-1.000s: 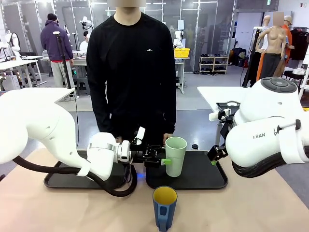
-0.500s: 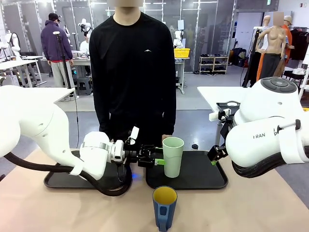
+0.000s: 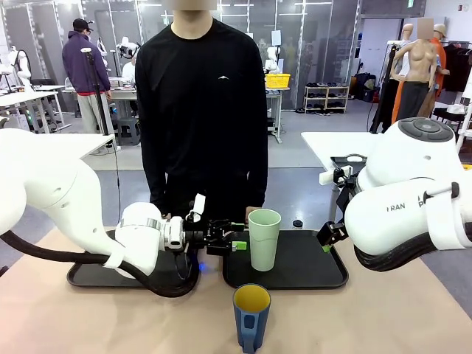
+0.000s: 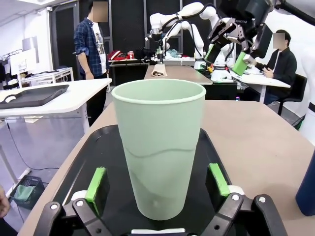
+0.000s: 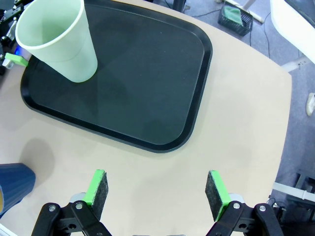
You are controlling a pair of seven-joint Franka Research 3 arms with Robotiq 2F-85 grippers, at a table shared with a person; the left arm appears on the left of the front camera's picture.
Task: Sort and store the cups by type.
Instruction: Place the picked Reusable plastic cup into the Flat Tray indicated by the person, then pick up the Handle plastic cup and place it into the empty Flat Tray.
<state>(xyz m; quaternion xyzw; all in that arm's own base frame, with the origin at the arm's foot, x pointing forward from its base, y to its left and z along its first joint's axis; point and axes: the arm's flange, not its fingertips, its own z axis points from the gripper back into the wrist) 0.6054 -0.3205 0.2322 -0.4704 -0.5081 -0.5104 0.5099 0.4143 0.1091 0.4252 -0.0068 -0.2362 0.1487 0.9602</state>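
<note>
The pale mint-green tumbler (image 3: 264, 240) stands upright on the right black tray (image 3: 313, 267). My left gripper (image 3: 237, 240) is open just to its left, level with the cup's middle and not touching it. In the left wrist view the tumbler (image 4: 158, 147) rises just beyond the spread green pads (image 4: 97, 184) of the left gripper (image 4: 157, 183). The dark blue mug (image 3: 251, 317), yellow inside, stands on the table in front of the trays. My right gripper (image 5: 156, 189) hangs open and empty above bare table near the tray (image 5: 147, 98), with the tumbler (image 5: 59, 39) at the tray's far corner and the mug (image 5: 12, 184) at the picture's edge.
A second black tray (image 3: 92, 279) lies to the left, partly under my left arm. A person in black stands at the far side behind the trays. The right arm's bulky body (image 3: 413, 199) fills the right side.
My left gripper has drawn back to the left, away from the tumbler it was touching. The tumbler stays standing on the tray. The right arm and the mug have not moved.
</note>
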